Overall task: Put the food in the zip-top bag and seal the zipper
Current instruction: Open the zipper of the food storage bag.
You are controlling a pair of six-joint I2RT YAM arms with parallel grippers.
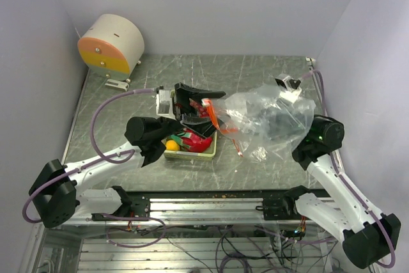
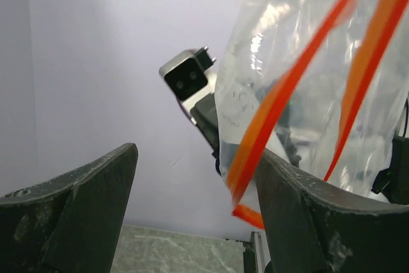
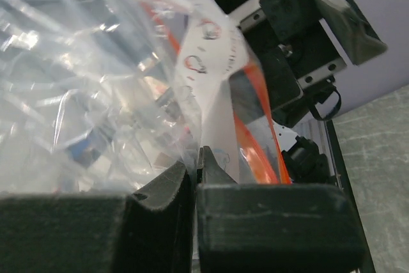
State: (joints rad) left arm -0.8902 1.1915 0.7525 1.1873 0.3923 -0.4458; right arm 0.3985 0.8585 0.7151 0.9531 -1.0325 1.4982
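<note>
Overhead, the clear bag (image 1: 265,119) hangs crumpled above the middle-right of the worktop (image 1: 128,87), its mouth turned towards the left arm. The right tool (image 3: 195,172) is clenched on the bag: in its own wrist view the two fingers are pressed together with a pale strip of the plastic pinched between them, and the rest of the film billows up and to the left. The left tool (image 2: 197,151) is released. Its fingers stand wide apart with the wall, the table top, and parts of the bag and the right arm showing between them, and the orange zipper (image 2: 281,94) runs down along the inner side of its right finger; whether strip and finger touch cannot be told. From above, this tool sits just beside the bag's mouth, above the far edge of the tray (image 1: 192,154). The food (image 1: 190,140) is outside the bag, lying in the tray near the front middle of the worktop and partly hidden under the left arm; an orange (image 1: 172,146) at the tray's left end and a pink-red dragon fruit (image 1: 199,142) beside it can be made out.
</note>
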